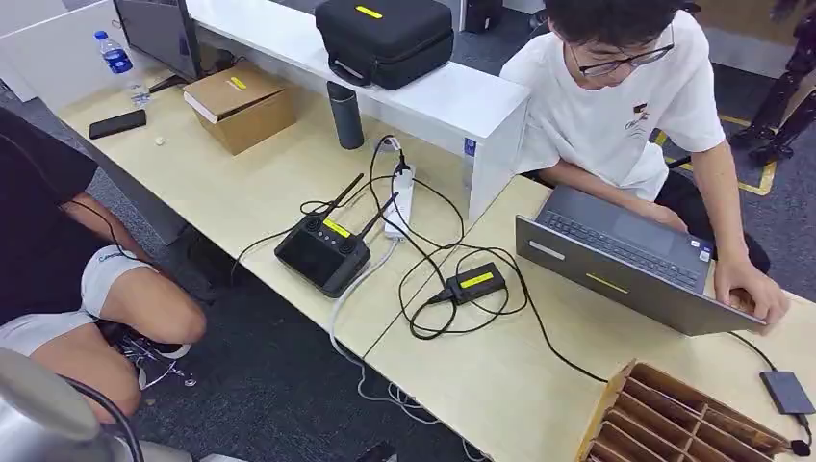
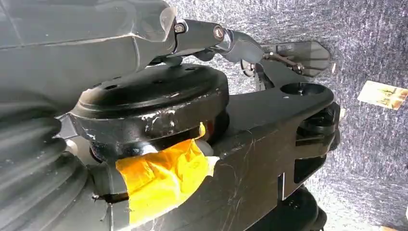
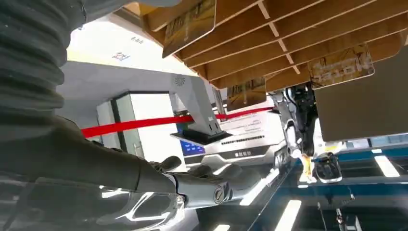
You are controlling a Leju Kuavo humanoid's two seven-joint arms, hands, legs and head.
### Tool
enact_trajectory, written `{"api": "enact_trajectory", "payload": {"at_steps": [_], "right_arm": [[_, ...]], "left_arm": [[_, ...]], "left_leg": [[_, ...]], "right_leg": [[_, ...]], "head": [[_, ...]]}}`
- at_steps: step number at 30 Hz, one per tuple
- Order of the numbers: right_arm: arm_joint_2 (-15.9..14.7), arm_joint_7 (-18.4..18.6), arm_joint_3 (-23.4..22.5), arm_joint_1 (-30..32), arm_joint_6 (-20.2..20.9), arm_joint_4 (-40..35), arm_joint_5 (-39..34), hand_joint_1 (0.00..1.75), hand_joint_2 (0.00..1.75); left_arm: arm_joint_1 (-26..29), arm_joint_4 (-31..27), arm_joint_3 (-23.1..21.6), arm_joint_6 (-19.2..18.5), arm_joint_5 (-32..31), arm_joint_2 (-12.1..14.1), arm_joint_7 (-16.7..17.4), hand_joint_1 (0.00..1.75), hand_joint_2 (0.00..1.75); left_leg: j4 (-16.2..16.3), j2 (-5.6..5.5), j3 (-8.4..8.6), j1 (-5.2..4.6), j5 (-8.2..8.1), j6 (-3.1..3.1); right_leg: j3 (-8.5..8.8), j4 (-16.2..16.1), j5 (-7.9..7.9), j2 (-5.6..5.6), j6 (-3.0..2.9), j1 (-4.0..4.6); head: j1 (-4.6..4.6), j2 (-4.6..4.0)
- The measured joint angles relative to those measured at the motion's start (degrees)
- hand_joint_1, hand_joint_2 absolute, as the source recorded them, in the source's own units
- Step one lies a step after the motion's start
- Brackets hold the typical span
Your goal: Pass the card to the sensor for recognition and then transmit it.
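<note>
A wooden slotted rack (image 1: 674,416) stands at the table's near right corner. In the right wrist view the rack (image 3: 298,33) has cards standing in its slots: one gold card (image 3: 188,23), another (image 3: 341,65) and a third (image 3: 246,92). My right hand (image 3: 207,185) hovers apart from the rack, fingers stretched out, holding nothing. A small dark flat device (image 1: 787,391) with a cable lies right of the rack. My left hand (image 2: 226,41) hangs over the carpet with its thumb out and nothing in it. My silver left arm (image 1: 43,414) is at the lower left.
A person sits at a grey laptop (image 1: 625,265) just behind the rack. A black controller (image 1: 322,252), a power strip (image 1: 399,202) and looping cables lie mid-table. Another person (image 1: 58,260) sits at the left. A card-like slip (image 2: 383,94) lies on the carpet.
</note>
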Motion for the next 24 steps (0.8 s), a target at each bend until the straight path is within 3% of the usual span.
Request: {"api": "enact_trajectory", "payload": {"at_steps": [6,15,24], "right_arm": [[-1.0,3.1,0.8,-0.8,0.0,1.2,-0.3,0.00,1.75],[-2.0,4.0,0.6,-1.9,0.0,3.4,-0.5,0.00,1.75],[-2.7,2.9,-3.8,-4.5,0.0,8.3,-0.5,0.00,1.75]], "left_arm": [[0.0,0.0,0.0,0.0,0.0,0.0,0.1,0.00,1.75],[0.0,0.0,0.0,0.0,-0.1,0.0,0.1,0.00,1.75],[-0.1,0.0,0.0,-0.1,0.0,0.0,0.3,0.00,1.75]], "left_leg": [[0.0,0.00,0.00,0.00,0.00,0.00],[0.0,0.00,0.00,0.00,0.00,0.00],[0.0,0.00,0.00,0.00,0.00,0.00]], "right_leg": [[-0.01,0.0,0.00,0.00,0.00,0.00],[-0.01,0.0,0.00,0.00,0.00,0.00],[0.01,0.0,0.01,0.00,0.00,0.00]], "head": [[0.00,0.00],[0.00,0.00],[-0.02,0.00]]}}
